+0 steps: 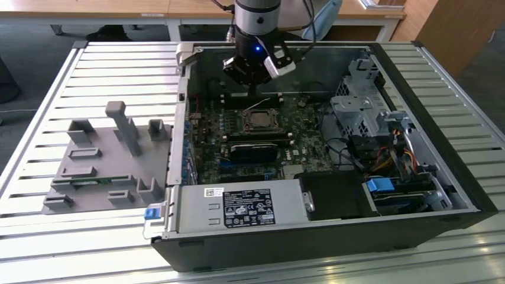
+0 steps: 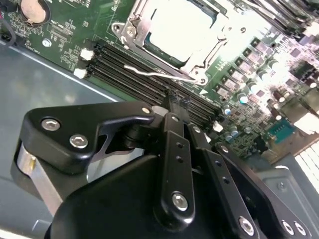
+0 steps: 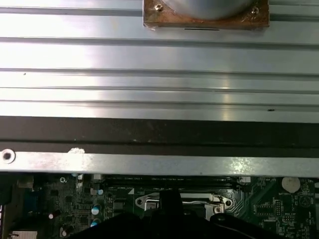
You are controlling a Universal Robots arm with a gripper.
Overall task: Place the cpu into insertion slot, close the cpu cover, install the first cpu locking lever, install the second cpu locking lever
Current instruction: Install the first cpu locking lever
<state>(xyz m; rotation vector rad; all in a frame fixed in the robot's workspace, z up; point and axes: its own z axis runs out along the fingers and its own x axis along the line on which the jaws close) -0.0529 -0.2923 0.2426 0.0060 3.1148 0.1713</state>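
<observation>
Hovering inside the open computer case [image 1: 316, 248], the gripper [image 1: 252, 93] hangs over the green board with its jaws clenched together. The exterior view gives the wide layout: the insertion slot [image 1: 246, 125] sits near the jaws and just beyond them on the board. Past the slot lies a long black block [image 1: 252, 151], and further off still the silver power supply [image 1: 236, 207]. Out on the slatted surface [image 1: 47, 89], well apart from the jaws and outside the case, stands a grey moulded fixture [image 1: 103, 160]. Now the second wrist view takes us close, and here is what the wide shot cannot give: the cpu [image 2: 174, 25] lies seated in the slot, pale face up, with the cpu cover [image 2: 135, 22] framing it. A thin silver lever [image 2: 154, 73] stretches across the black memory slots [image 2: 124, 69], between the jaws and the cover; whether it is latched I cannot tell. A coin battery [image 2: 32, 7] sits off to the side. The first wrist view looks the other way, out over the case rim [image 3: 159, 162] to the slats. Nothing stands between the jaws and the lever.
</observation>
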